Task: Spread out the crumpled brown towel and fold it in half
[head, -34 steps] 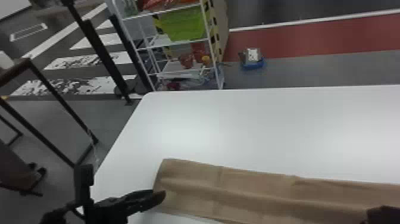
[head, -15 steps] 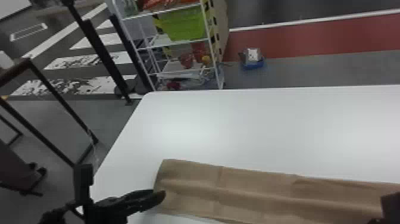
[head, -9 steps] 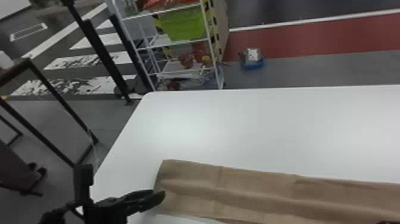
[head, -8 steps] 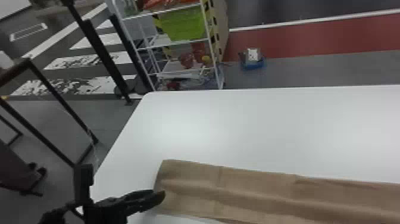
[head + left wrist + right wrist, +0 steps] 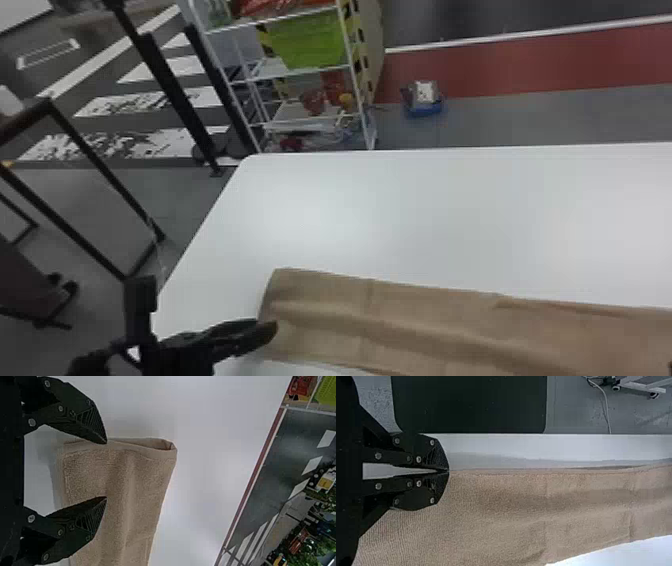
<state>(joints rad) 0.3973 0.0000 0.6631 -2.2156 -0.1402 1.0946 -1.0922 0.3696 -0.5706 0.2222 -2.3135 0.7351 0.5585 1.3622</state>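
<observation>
In the head view, I see the brown towel [image 5: 425, 325] lying as a long, flattened strip on the near part of the white surface [image 5: 400, 220], running from the left side past the right edge, with shallow ridges along it. The left hand [image 5: 272, 329] is at the towel's left end, and a small dark bit of the right hand [image 5: 669, 368] shows at the lower right edge. Behind the surface stands a white rack [image 5: 357, 90] with a green bin [image 5: 310, 40]; a blue container [image 5: 424, 109] is on the floor to its right. The left wrist view shows the left hand wide open, its 2 tips well apart over the towel and gripping nothing; cloth layers part in a small loop at 1 corner. In the right wrist view, the right hand is closed, or nearly, its 2 tips meeting right at the towel's long edge; whether they pinch cloth, I cannot tell. A pale cable [image 5: 606, 405] trails across the floor beyond.
</observation>
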